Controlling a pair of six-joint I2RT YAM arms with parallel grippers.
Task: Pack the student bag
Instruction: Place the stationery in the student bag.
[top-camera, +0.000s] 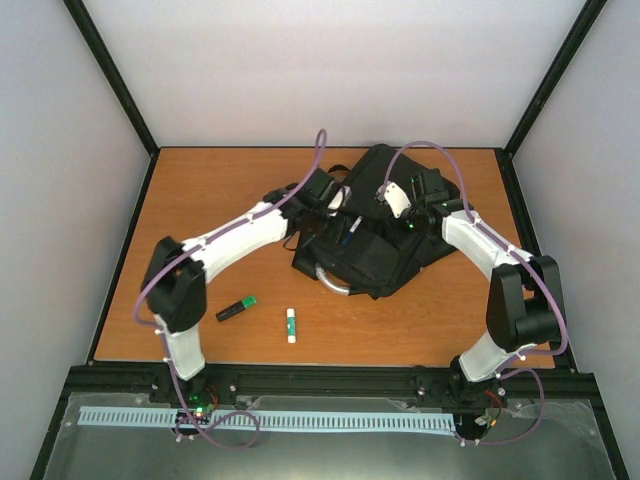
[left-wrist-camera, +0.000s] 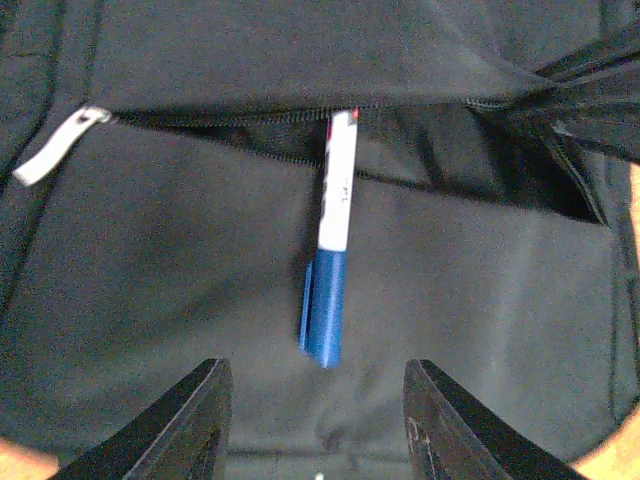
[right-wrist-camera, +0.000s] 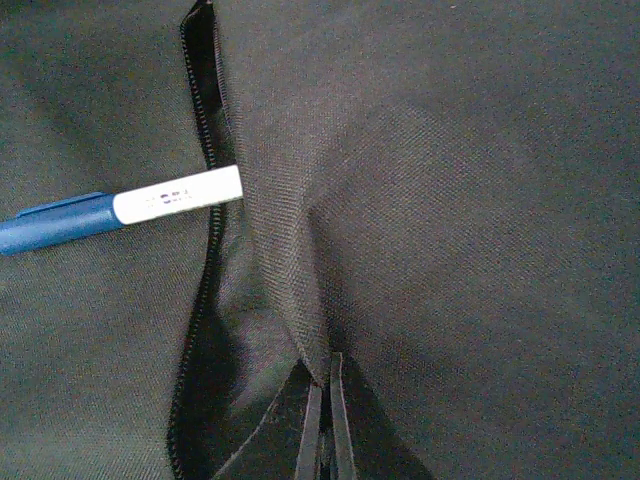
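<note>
Left gripper (left-wrist-camera: 315, 390): jaws wide apart, 2 fingers (left-wrist-camera: 195, 425) in view, nothing between them. It hangs just above the black fabric of the student bag (left-wrist-camera: 200, 280). Just ahead of it lies 1 pen (left-wrist-camera: 333, 240) (white barrel, blue cap). Its cap end points at the gripper and its far end is tucked into the zip opening (left-wrist-camera: 250, 135). 1 pale zip pull (left-wrist-camera: 58, 146) sits at the left end of that opening.

Right gripper (right-wrist-camera: 322, 425): jaws closed narrow on a fold of bag fabric (right-wrist-camera: 290, 250), pinching it beside the open zip. The same pen shows to its left in the wrist view.

Top view: 1 student bag (top-camera: 385, 255) lies at the far middle-right of the table (top-camera: 200, 190), with 1 grey loop handle (top-camera: 331, 281) at its near edge. Both grippers are over it, the left one (top-camera: 338, 203) and the right one (top-camera: 400, 205).

Near the left of the bag, apart from it, 2 loose items lie on the wood: 1 black-and-green marker (top-camera: 236, 309) and 1 white stick (top-camera: 291, 324) with a green end. They are near each other, not touching.
</note>
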